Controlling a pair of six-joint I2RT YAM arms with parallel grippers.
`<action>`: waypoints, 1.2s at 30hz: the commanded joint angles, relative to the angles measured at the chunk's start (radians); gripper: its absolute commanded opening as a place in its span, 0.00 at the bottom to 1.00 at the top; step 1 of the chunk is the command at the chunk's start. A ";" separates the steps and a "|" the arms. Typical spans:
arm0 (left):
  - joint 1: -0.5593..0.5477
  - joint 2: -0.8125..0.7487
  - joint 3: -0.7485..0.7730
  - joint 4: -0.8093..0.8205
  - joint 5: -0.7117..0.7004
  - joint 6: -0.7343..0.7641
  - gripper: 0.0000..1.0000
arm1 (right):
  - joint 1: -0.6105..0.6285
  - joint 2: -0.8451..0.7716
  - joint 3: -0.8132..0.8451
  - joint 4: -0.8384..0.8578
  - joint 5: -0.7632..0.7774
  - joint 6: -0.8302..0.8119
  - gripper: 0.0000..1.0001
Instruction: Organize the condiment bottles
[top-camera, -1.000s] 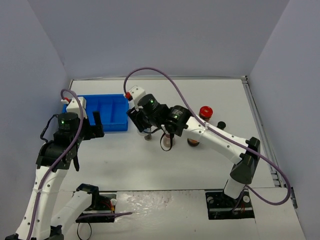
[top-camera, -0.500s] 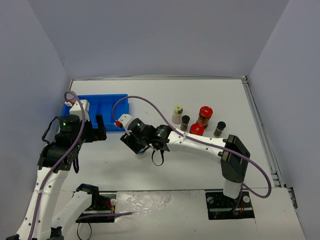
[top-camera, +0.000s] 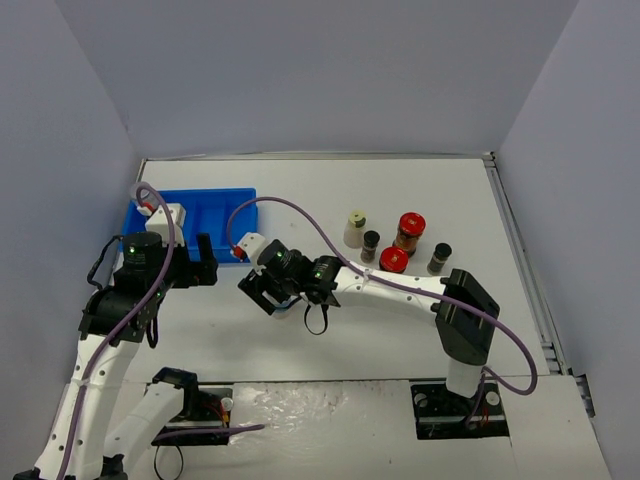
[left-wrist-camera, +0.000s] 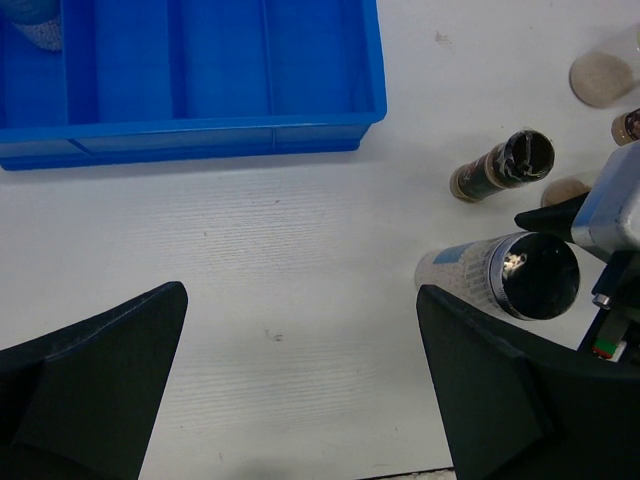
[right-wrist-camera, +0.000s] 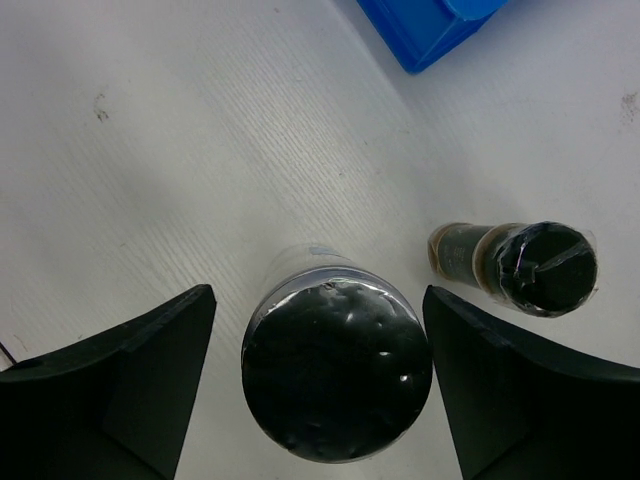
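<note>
Right claw (right-wrist-camera: 318, 295) stands open around the silver-lidded jar (right-wrist-camera: 336, 382), gripping nothing; jar upright on the tabletop (right-wrist-camera: 150, 150) near the blue tray (right-wrist-camera: 440, 30). Best lift straight up, clear of the black-capped jar (right-wrist-camera: 545, 268) beside it. Left claw (left-wrist-camera: 300, 295) gapes empty.

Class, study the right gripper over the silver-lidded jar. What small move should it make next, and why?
Probably lift the right gripper straight up and clear. It stands open with gaps on both sides of the jar, which rests unheld on the table, short of the blue tray. The open left gripper hovers facing it, seemingly placed to take it.
</note>
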 joint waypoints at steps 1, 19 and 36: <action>0.002 0.015 0.026 0.060 0.069 0.033 0.97 | 0.001 -0.114 0.008 0.054 0.003 0.002 0.92; -0.256 0.178 0.057 0.160 0.128 -0.049 0.97 | -0.247 -0.668 -0.088 -0.177 0.389 -0.032 1.00; -0.552 0.421 0.019 0.231 -0.058 -0.111 0.97 | -0.362 -0.775 -0.195 -0.172 0.390 0.019 1.00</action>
